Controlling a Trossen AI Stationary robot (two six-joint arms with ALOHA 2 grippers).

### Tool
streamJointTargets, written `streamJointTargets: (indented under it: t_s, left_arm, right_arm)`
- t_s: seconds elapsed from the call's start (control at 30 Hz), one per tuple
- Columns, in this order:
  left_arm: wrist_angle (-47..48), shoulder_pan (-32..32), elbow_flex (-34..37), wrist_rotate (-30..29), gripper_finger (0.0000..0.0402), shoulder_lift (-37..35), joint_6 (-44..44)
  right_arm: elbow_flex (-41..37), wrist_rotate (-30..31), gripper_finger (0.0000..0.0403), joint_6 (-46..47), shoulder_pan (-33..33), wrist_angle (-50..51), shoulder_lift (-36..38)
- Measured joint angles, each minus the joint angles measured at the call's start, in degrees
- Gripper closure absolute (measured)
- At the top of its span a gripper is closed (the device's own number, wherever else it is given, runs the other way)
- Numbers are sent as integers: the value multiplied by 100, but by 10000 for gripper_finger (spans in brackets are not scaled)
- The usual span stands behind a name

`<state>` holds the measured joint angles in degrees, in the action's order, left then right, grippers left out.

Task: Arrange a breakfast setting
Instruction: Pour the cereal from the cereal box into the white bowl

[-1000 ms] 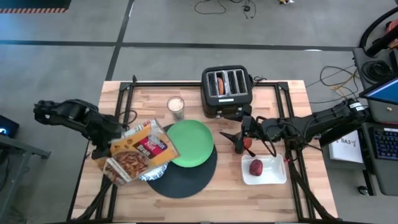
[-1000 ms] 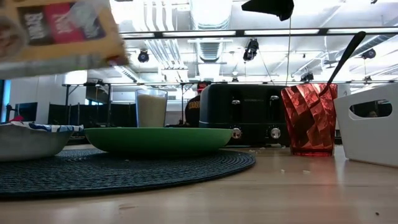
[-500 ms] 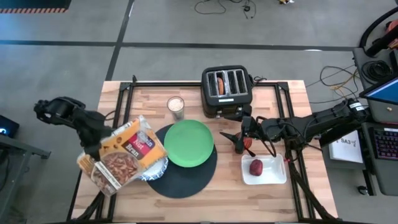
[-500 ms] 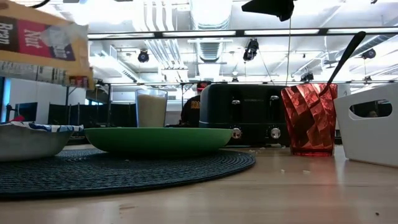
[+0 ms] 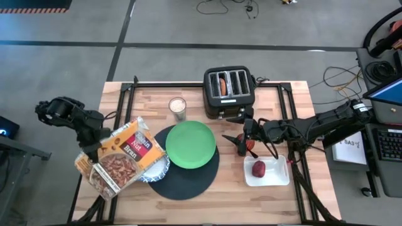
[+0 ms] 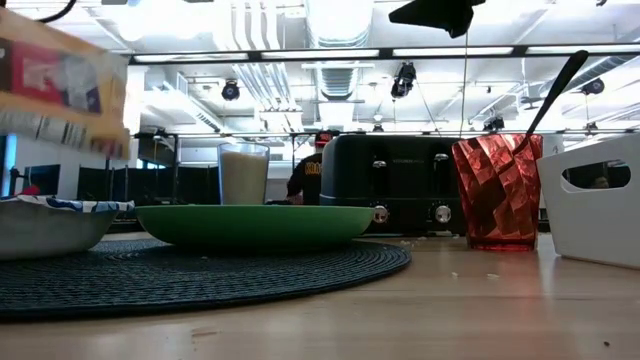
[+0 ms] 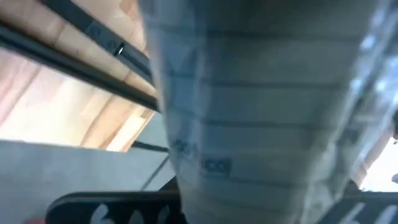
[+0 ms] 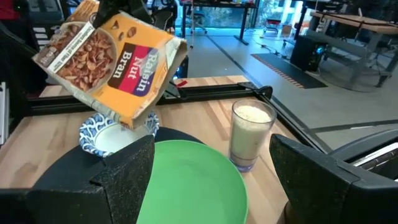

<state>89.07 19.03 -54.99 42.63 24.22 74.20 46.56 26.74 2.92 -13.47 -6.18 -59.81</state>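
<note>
- High view: my left gripper (image 5: 94, 152) sits at the table's left side, jaws clamped on a cereal box (image 5: 121, 162), which it holds tilted in the air above the bowl (image 5: 159, 171).
- Only a sliver of the bowl shows past the box; it rests on the left part of the placemat (image 5: 186, 182).
- I see the plate (image 5: 191, 145) on the placemat's upper part, just right of the bowl.
- My right gripper (image 5: 236, 139) hangs between the plate and the cup (image 5: 251, 146), jaws spread wide, holding nothing.
- The spoon (image 6: 553, 88) stands in the cup, handle leaning up to the right in the low view.
- 1 dark red fruit (image 5: 259, 168) lies in a white tray (image 5: 278, 177), just below the cup.
- A toaster (image 5: 228, 93) stands at the table's far edge with a bagel (image 5: 222, 85) in 1 of its 4 slots.
- A glass (image 5: 178, 107) of something pale stands left of the toaster, near the plate.
- Right wrist view: the box (image 8: 112, 60) is tipped, its lower corner just above the bowl (image 8: 108, 135); I cannot tell whether anything is pouring.
- Left wrist view: the blurred box (image 7: 267, 112) fills most of the frame, so I cannot see the fingers there.
</note>
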Motion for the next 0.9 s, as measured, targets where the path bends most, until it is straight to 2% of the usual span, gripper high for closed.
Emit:
streamJointTargets:
  t_s: [0.7,0.9]
  left_arm:
    - [1,7,220,229,400,-6,202]
    - [1,9,220,204,400,81,-69]
  right_arm:
    - [-52,-20,94,2,0,-8,0]
    - [-52,-20,94,5,0,-49,1]
